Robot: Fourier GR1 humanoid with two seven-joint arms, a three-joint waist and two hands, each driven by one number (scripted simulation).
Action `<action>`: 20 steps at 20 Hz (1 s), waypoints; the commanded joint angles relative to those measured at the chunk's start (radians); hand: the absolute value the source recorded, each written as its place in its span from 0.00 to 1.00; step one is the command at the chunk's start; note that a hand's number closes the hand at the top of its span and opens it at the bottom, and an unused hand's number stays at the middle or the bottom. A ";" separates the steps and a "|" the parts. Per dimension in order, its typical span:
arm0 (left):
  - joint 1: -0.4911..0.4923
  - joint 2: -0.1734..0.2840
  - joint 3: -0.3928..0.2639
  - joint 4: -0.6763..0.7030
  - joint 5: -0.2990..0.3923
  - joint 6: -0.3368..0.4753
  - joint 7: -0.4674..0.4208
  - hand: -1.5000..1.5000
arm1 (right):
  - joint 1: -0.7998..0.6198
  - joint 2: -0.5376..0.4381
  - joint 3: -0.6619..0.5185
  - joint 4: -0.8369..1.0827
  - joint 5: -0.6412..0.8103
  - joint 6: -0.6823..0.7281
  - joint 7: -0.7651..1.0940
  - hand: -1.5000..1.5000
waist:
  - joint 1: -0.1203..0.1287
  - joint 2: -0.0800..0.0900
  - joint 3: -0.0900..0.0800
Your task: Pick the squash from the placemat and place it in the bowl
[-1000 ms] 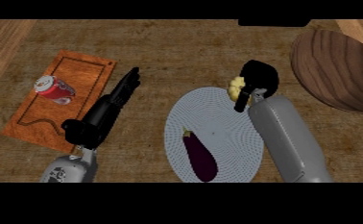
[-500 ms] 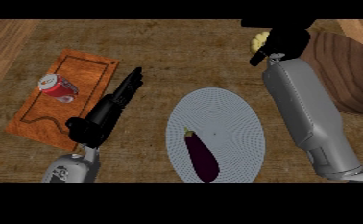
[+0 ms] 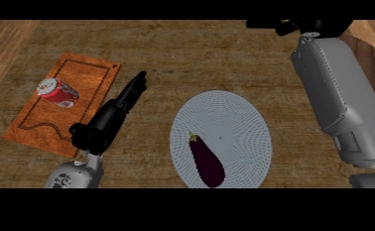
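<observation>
Squash: not visible; location cannot be told. Placemat [image 3: 230, 111], center, carrying only an eggplant [image 3: 206, 161] at its 6 o'clock edge. Right hand [image 3: 307, 26] at 1 o'clock, mostly cut off by the frame edge; finger state cannot be told. Left hand [image 3: 117, 110] at 8 o'clock, fingers straight, holding nothing. Soda can [image 3: 57, 91] on cutting board [image 3: 81, 76], 9 o'clock.

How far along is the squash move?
Pick looks done: the round grey placemat holds only a purple eggplant. The right hand reaches to the top right edge, fingers and squash unseen. Bowl placement unconfirmed. The left hand rests open.
</observation>
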State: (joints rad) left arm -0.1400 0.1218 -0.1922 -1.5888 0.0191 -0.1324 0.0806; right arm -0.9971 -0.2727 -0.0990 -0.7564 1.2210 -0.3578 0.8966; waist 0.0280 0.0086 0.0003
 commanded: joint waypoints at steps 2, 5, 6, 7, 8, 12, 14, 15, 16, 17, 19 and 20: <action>0.032 -0.027 -0.012 0.037 -0.028 0.012 -0.056 0.50 | -0.047 -0.058 -0.046 0.132 0.021 -0.054 0.007 1.00 | -0.008 -0.002 0.000; 0.000 -0.025 0.000 0.006 -0.015 0.011 0.004 0.50 | -0.016 -0.161 -0.062 0.173 0.023 -0.029 -0.068 1.00 | -0.012 -0.002 0.000; 0.000 0.024 0.042 -0.019 0.030 -0.040 0.017 0.50 | -0.032 -0.135 -0.044 0.224 0.076 -0.089 -0.013 1.00 | -0.001 0.000 0.000; 0.000 -0.006 0.012 -0.018 0.003 -0.011 0.018 0.50 | 0.028 -0.137 -0.021 0.224 0.119 -0.140 0.006 1.00 | -0.004 0.001 0.000; -0.017 -0.046 -0.030 -0.023 -0.036 0.025 0.043 0.50 | -0.012 -0.170 -0.029 0.247 0.120 -0.138 -0.023 1.00 | -0.003 0.001 0.000; 0.061 -0.013 -0.010 -0.030 -0.039 0.002 -0.015 0.50 | 0.060 -0.225 -0.052 0.251 0.108 -0.193 -0.082 1.00 | -0.012 -0.004 0.000; 0.051 -0.017 -0.003 -0.018 -0.025 -0.013 -0.031 0.50 | 0.049 -0.257 -0.096 0.348 0.070 -0.180 -0.134 1.00 | -0.004 0.000 0.001; 0.004 0.000 0.028 -0.028 0.018 -0.036 0.030 0.50 | 0.047 -0.269 -0.122 0.378 0.033 -0.139 -0.166 1.00 | -0.003 0.002 0.001; 0.016 -0.014 0.004 -0.019 -0.027 -0.006 0.008 0.50 | 0.056 -0.218 -0.141 0.387 -0.013 -0.080 -0.172 1.00 | -0.004 0.002 0.001; 0.039 0.002 0.019 -0.036 -0.008 -0.022 -0.008 0.50 | 0.052 -0.260 -0.187 0.408 -0.063 -0.050 -0.214 1.00 | 0.002 0.003 0.002; -0.010 0.010 0.041 -0.008 0.009 -0.036 0.018 0.50 | 0.046 -0.260 -0.247 0.424 -0.139 0.002 -0.249 1.00 | -0.007 0.004 0.002; -0.018 0.003 0.046 -0.016 0.015 -0.028 0.032 0.50 | 0.054 -0.250 -0.271 0.436 -0.166 -0.013 -0.266 1.00 | -0.002 0.005 0.003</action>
State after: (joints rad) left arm -0.1337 0.1187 -0.1673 -1.6092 0.0179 -0.1534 0.0937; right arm -0.9527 -0.5167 -0.2822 -0.3718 1.1632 -0.4167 0.7026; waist 0.0245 0.0113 0.0019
